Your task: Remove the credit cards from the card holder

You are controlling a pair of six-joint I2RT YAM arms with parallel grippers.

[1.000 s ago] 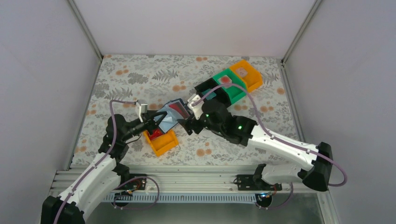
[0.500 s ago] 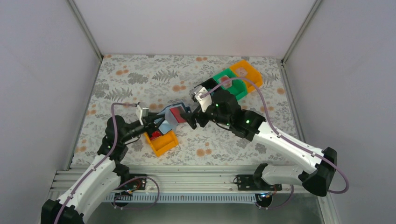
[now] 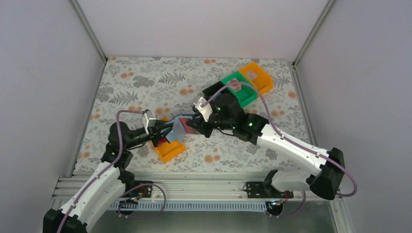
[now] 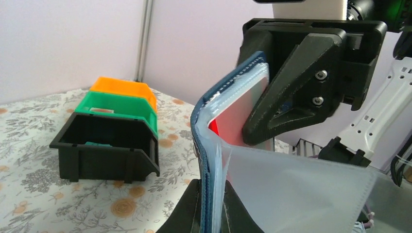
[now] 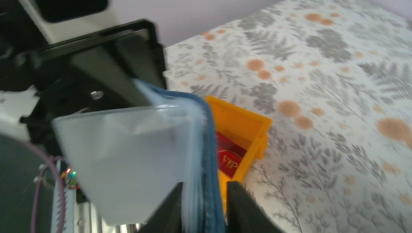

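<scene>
The card holder (image 3: 179, 128), dark navy with pale clear sleeves, hangs above the table between both grippers. My left gripper (image 3: 158, 132) is shut on its spine end (image 4: 212, 187). My right gripper (image 3: 194, 125) has its jaws closed round the opposite edge (image 5: 204, 191), cover and sleeves between the fingers. A red credit card (image 4: 228, 125) shows inside a sleeve, under the right gripper's black finger (image 4: 291, 97). One loose sleeve (image 5: 131, 160) fans out sideways. Another red card marked VIP (image 5: 229, 158) lies in the near orange bin (image 3: 170, 149).
A black bin (image 3: 214, 90), a green bin (image 3: 240, 90) and a far orange bin (image 3: 257, 77) stand in a row at the back right. The green and far orange bins each hold a pale card. The near orange bin sits directly under the card holder.
My right gripper stayed by the card holder with its jaws wide, then closed on it. The left arm shifted slightly back toward the arm bases with the holder.
</scene>
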